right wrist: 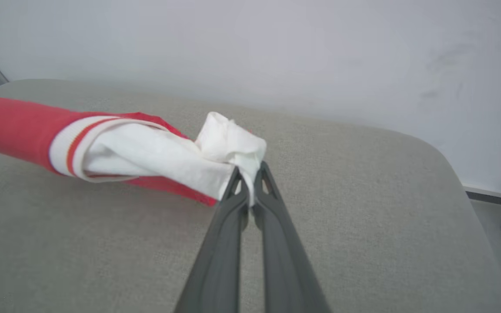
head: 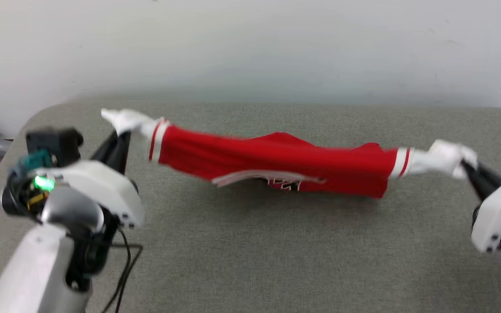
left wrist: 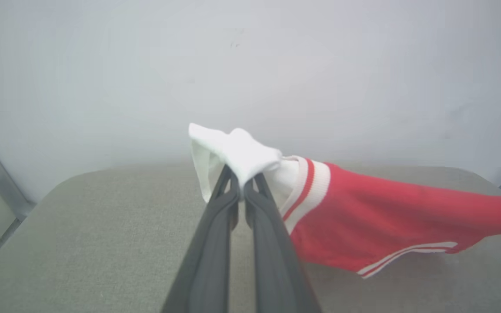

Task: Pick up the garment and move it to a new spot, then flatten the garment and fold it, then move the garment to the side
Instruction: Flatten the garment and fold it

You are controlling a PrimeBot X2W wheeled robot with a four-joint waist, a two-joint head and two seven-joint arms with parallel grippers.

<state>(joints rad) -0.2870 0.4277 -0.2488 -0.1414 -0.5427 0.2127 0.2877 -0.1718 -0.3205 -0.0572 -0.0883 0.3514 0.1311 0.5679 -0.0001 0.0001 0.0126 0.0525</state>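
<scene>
1. Grey woven pad point(head: 250, 252) with rounded corners, plain pale wall point(head: 250, 43) behind it.
2. Garment point(head: 276, 161) is strung across the middle of the pad, bunched into a long rope-like band between both grippers. The mid-section sags toward the pad; can't tell if it touches.
3. Left gripper point(left wrist: 242, 184) is clenched on the white end at its side. Right gripper point(right wrist: 248, 178) is clamped the same way on the opposite white end.
4. Progress, my read: pickup is done and the relocate or stretch-out step is in hand. Garment isn't flat yet — flattening, fold and the move to the side are all left.
5. Materials: soft, limp red cloth that creases lengthwise under tension. White cuffs are edged with thin red stripes. Lower fold carries a white-edged print, too blurred to read. Gripper fingers point(right wrist: 276, 243) are long, slim, dark and matte.
</scene>
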